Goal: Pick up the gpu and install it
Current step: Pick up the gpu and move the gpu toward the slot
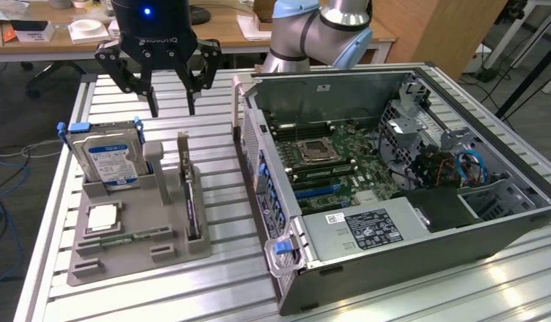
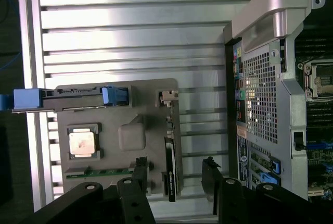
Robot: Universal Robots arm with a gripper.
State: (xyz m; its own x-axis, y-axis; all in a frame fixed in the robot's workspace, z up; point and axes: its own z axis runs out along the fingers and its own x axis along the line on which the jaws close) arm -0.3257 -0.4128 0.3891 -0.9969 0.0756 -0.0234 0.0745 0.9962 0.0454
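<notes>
**End effector wide open above the card, nothing held**

My end effector (image 1: 173, 107) hangs in the air above the far end of the gray holder (image 1: 141, 251), and its two fingers are spread wide with nothing between them. It touches nothing. In the wrist view the end effector (image 2: 175, 162) looks straight down, and the gpu (image 2: 169, 156) lies in line with the gap between my fingers, well below them.

The gpu (image 1: 191, 198) is not yet picked up. It stands on its long edge in a slot of the holder, on the side nearest the computer case (image 1: 490, 215), with its silver bracket at the far end, sticking up. On the exterior view's left of it, in the same holder, a hard drive (image 1: 114, 161) with a blue and white label stands upright in a blue-tabbed frame. Nearer the camera a square processor (image 1: 103, 218) lies flat in its own pocket, and a narrow green memory stick (image 1: 132, 236) lies just beside it.

The holder sits on the slatted metal table (image 1: 221, 288). The computer case lies on its side just beside the holder, on the exterior view's right, open on top. Inside it I see the green motherboard (image 1: 342, 157) and, at the near end, a power supply (image 1: 369, 228) with a black label.
</notes>
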